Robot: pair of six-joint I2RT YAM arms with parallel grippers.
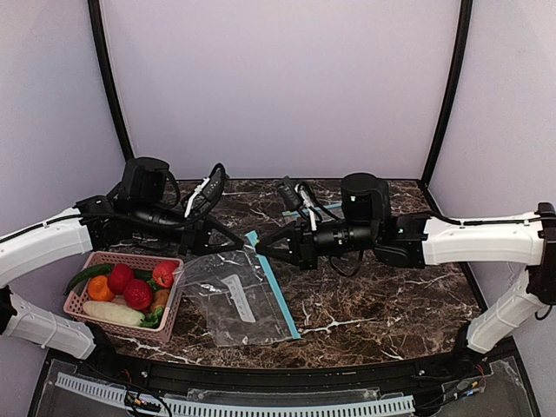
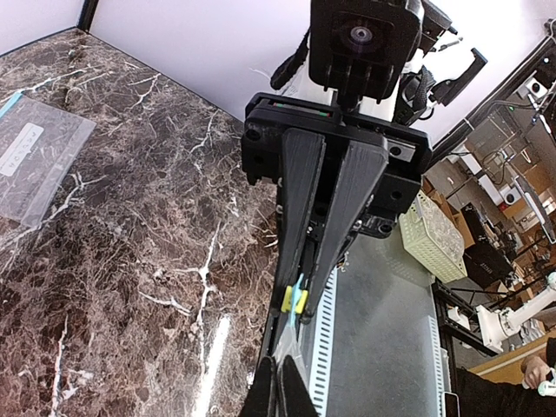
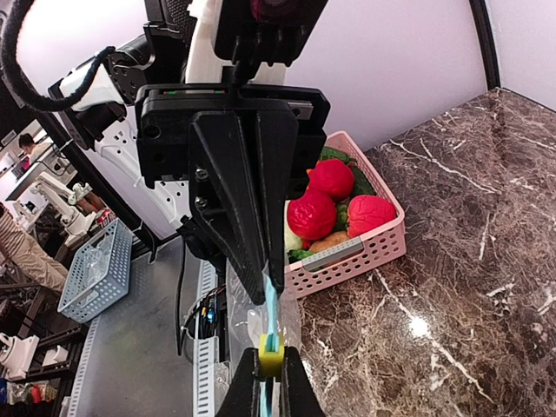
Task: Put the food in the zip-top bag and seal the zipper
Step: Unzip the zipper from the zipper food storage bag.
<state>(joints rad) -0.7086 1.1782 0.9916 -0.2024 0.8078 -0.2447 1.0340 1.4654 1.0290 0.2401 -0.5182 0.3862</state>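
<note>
While looking down from overhead, found left gripper (image 1: 241, 242) and right gripper (image 1: 261, 248) nose to nose over middle of marble counter (image 1: 382, 295), both at far end of teal zipper (image 1: 276, 291).

Confirmed from wrist views: left fingers (image 2: 265, 400) pressed together on mouth edge, clear film running out between them. Right fingers (image 3: 241, 398) clamped on strip itself, yellow pad against teal.

Saw far corner of zip-top bag (image 1: 228, 291) raised by that double pinch, remainder hanging in air below grippers.

Judged purpose of two opposed grips: one lip each, for pulling mouth apart. Could not confirm separate hold on each lip.

Noted food (image 1: 130, 291) (red rounds, orange piece, long pale piece, green bits) all in pink basket (image 1: 130, 257) at near-left corner, none in bag. Logged task as barely begun: mouth to open, then loading, then sealing.

Spotted second clear bag (image 2: 39, 161) flat near far edge, just behind right gripper.

Flagged risk of thin film slipping from pads under uneven pull.
</note>
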